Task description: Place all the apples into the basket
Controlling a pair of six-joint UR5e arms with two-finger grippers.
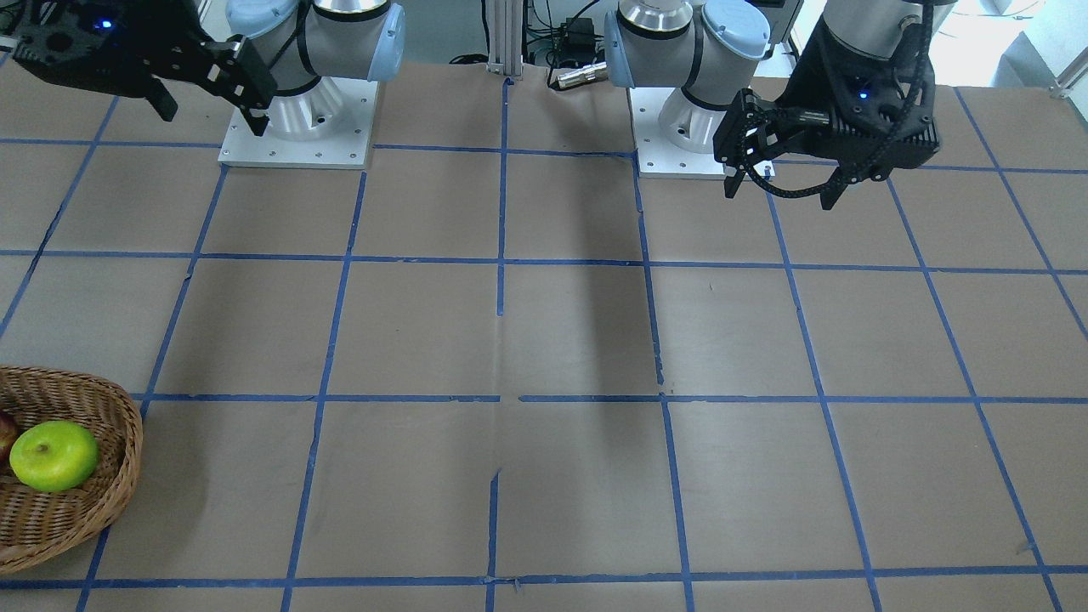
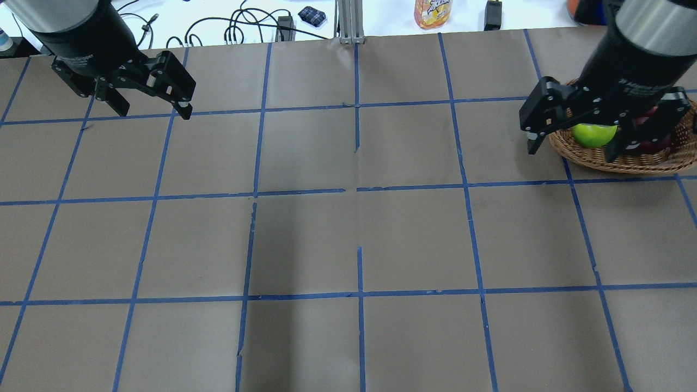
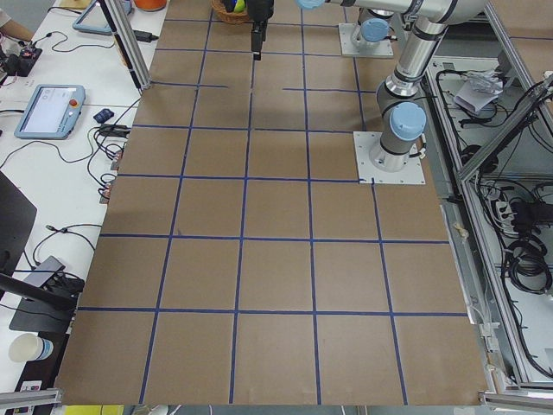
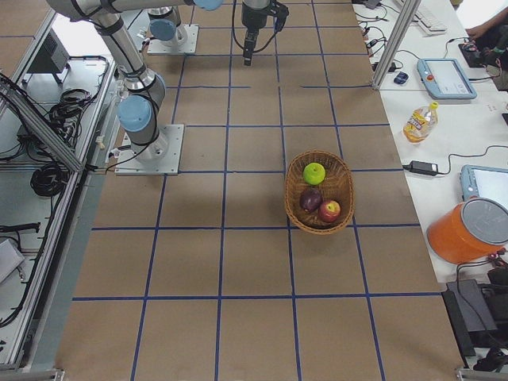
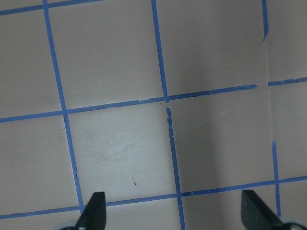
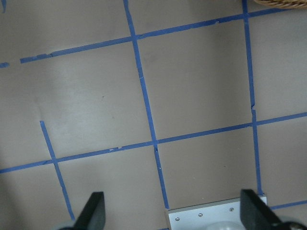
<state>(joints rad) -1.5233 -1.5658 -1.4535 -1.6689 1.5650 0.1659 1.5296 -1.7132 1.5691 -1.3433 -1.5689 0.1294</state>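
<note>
The apples are looking firm and smooth-skinned, so they are likely handling as stiff, fairly weighty balls. They seem glossy enough to slide in a light pinch, round enough to roll once nudged, and apt to bruise under a hard squeeze. The best hold is probably across the widest middle, with fingers coming down from above on opposite flanks, clear of the stem dimple.

The green apple [image 4: 314, 172] is shining bright at one end of the basket [image 4: 347, 190]. The dark purple apple [image 4: 310, 198] is sitting just beside it. The red apple [image 4: 329, 210], showing a yellowish patch on top, is pressing against the purple one. That pair is leaving little room for a finger between them, while the green one is offering freer sides. The basket is a shallow oval of light-brown wicker, probably stiff but light and likely to shift if pushed at the rim.

All three apples are lying inside it, so the task is looking complete. The right end effector [image 1: 208, 110] is hanging high with its fingers spread wide and nothing between them. The basket is lying well ahead of it and below, only a sliver of rim showing at the far corner of its wrist view. Its own arm's base plate [image 6: 211, 215] is sitting almost underneath.

The left end effector [image 2: 154, 110] is likewise spread and empty, and the basket is lying well apart from it, off to its right. Beneath both, the brown counter [image 1: 544, 340] is showing only its grid of blue tape [image 1: 425, 261].
</note>
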